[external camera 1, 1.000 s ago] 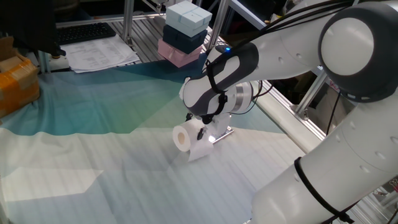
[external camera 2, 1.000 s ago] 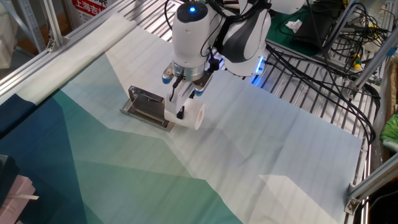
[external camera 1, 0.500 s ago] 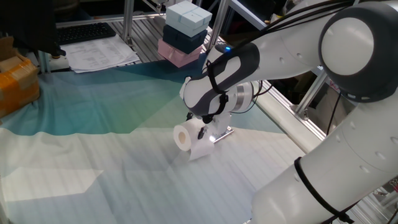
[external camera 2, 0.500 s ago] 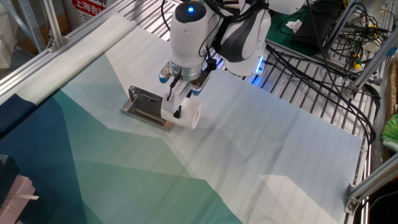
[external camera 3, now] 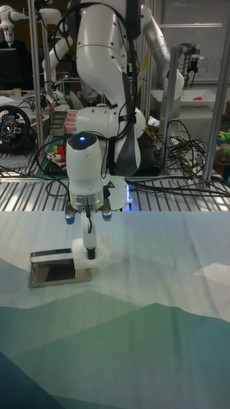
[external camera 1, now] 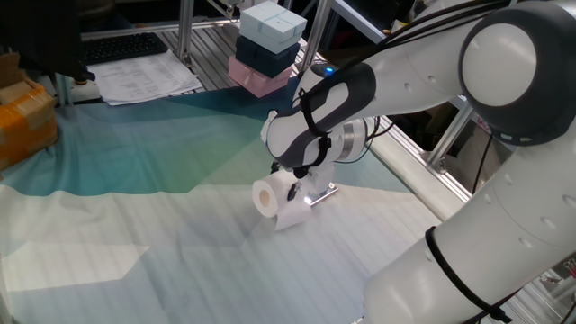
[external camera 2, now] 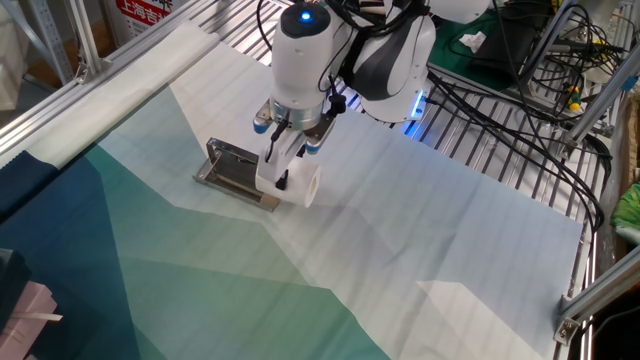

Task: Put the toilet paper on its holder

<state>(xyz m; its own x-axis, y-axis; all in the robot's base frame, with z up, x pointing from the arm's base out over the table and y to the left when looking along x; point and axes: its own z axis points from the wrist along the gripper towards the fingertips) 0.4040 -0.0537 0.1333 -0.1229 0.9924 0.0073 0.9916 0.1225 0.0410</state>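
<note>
The toilet paper point(external camera 1: 268, 198) is a white roll with a loose sheet hanging under it, held just above the cloth. My gripper point(external camera 1: 292, 190) points down and is shut on the roll; a black fingertip point(external camera 2: 283, 179) shows against its side. Right beside the roll lies the holder point(external camera 2: 233, 170), a shiny chrome plate with a thin bar along its edge, flat on the cloth. In the tall fixed view the toilet paper point(external camera 3: 91, 254) overlaps the right end of the holder point(external camera 3: 54, 272), with the gripper point(external camera 3: 90, 248) directly above. Whether roll and holder touch is unclear.
A green-and-white cloth point(external camera 2: 400, 250) covers the table. Stacked white, dark and pink boxes point(external camera 1: 267, 47) stand at the back, with papers point(external camera 1: 144, 78) and an orange box point(external camera 1: 22, 112) further left. Aluminium frame rails point(external camera 2: 70, 95) and cables point(external camera 2: 500, 85) border the table.
The gripper has carried the roll a short way sideways toward the holder, so the roll now sits closer over the plate's end. Its grip is unchanged.
</note>
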